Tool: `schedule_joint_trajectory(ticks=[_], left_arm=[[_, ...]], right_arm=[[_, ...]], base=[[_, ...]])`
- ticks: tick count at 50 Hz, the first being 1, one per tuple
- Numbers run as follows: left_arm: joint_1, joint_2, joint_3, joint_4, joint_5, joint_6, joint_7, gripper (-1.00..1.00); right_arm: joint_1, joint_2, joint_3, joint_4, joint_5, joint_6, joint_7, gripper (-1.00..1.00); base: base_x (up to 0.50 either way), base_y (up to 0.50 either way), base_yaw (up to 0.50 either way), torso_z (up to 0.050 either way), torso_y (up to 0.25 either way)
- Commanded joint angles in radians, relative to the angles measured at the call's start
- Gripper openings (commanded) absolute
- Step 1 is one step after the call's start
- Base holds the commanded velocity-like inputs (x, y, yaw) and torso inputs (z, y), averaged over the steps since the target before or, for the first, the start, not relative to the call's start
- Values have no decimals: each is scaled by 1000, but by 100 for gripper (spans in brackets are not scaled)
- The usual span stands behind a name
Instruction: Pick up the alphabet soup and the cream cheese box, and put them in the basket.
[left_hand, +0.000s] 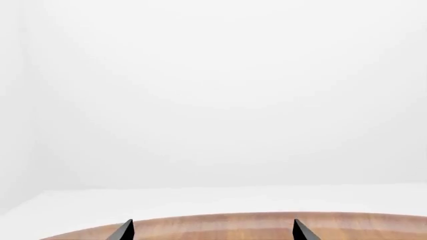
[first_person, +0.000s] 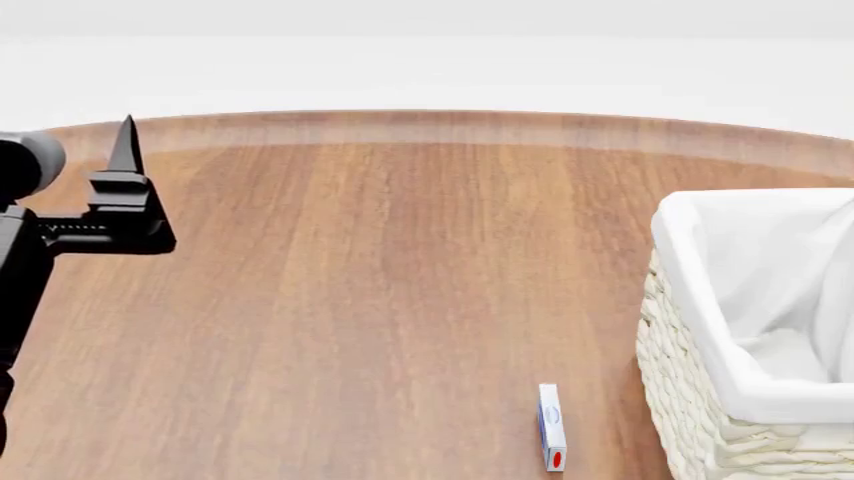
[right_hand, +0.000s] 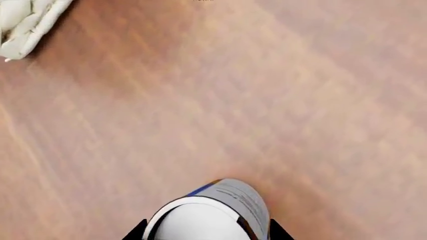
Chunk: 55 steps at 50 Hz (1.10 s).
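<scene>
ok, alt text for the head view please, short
A wooden table seen from above, with the cream cheese box lying near the bottom edge, just left of the wicker basket with its white cloth liner at the right. The left gripper hangs over the table's left side, pointing away; the right arm is out of frame.

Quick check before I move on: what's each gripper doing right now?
Left gripper: open, empty, raised over the table.
Right gripper: fingertips either side of a can; whether it is clamped cannot be told.
</scene>
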<state>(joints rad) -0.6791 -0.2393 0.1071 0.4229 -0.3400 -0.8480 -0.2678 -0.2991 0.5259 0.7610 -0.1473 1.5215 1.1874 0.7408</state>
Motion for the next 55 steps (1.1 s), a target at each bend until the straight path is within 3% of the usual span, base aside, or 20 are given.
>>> schedule_joint_trajectory(ticks=[1, 14, 17, 24, 28, 34, 45, 50, 55], left_arm=[[2, -2, 4, 5, -5, 0, -5, 100], [2, -8, 6, 5, -11, 2, -9, 100], [-1, -8, 6, 3, -12, 1, -11, 100], [-6, -9, 13, 17, -16, -9, -16, 100], [-8, -10, 10, 7, -18, -3, -15, 100], [-10, -14, 6, 15, -24, -9, -18, 100], [-5, -16, 13, 6, -23, 3, -21, 100], [-3, -15, 16, 2, -24, 7, -22, 100], [-4, -16, 17, 1, -27, 7, -23, 100]], right_arm=[[5, -6, -27, 7, -23, -11, -28, -100], [60, 32, -46, -56, 35, 14, 53, -100], [103, 90, -55, -127, 104, 41, 176, -100], [341, 314, -178, -219, 521, -57, 535, -100], [481, 416, -278, -232, 603, -115, 613, -100], [633, 499, -397, -229, 630, -155, 658, -100], [774, 576, -476, -249, 616, -189, 702, -100], [939, 611, -608, -255, 601, -190, 730, -100], [1054, 562, -683, -224, 527, -161, 650, -100]], base=[[0, 0, 0, 0, 0], [2, 0, 1, 0, 0], [0, 0, 1, 0, 0], [0, 0, 0, 0, 0], [0, 0, 0, 0, 0], [0, 0, 0, 0, 0], [0, 0, 0, 0, 0], [0, 0, 0, 0, 0], [0, 0, 0, 0, 2]])
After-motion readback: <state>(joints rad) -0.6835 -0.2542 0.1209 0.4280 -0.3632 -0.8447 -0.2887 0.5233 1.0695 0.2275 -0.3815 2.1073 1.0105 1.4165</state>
